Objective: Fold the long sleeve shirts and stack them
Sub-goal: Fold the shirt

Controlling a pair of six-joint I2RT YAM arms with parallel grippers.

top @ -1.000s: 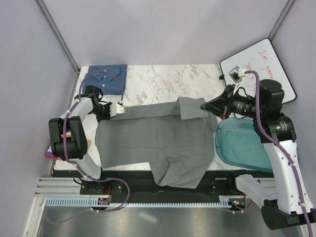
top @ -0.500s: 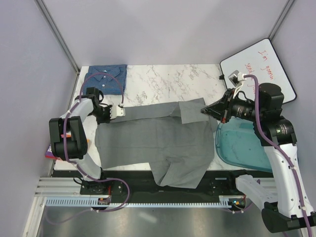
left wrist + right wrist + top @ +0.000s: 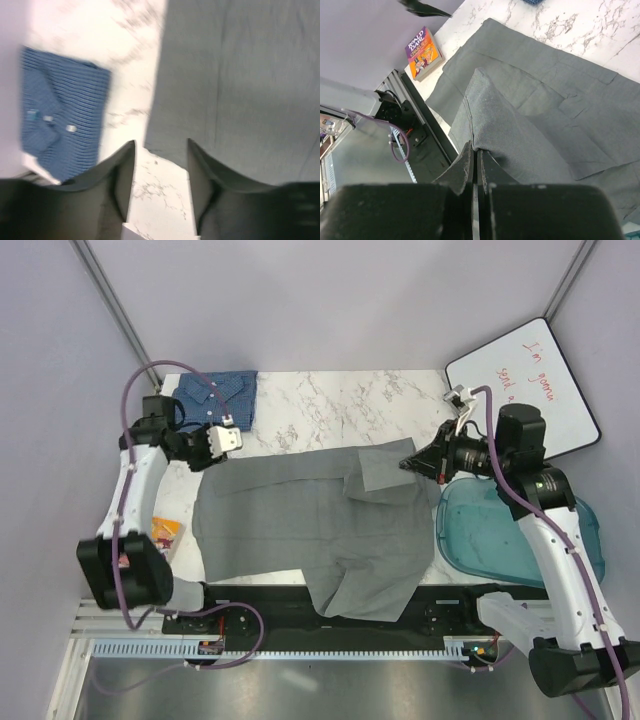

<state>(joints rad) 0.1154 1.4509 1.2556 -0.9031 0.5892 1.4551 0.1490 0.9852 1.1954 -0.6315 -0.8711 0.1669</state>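
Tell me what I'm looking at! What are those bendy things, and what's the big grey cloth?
Those bendy things are a robot's left arm and right arm. One picture looks down from above; the other two come from little cameras on each arm's wrist. On the marble table lies a grey shirt, spread out. A blue checked shirt sits folded in the far left corner, a colourful book lies at the left edge, and a blue-green tub sits on the right. The right pincer is pinched shut on a bit of the grey shirt, holding it up off the table. The left pincer is open and holds nothing.
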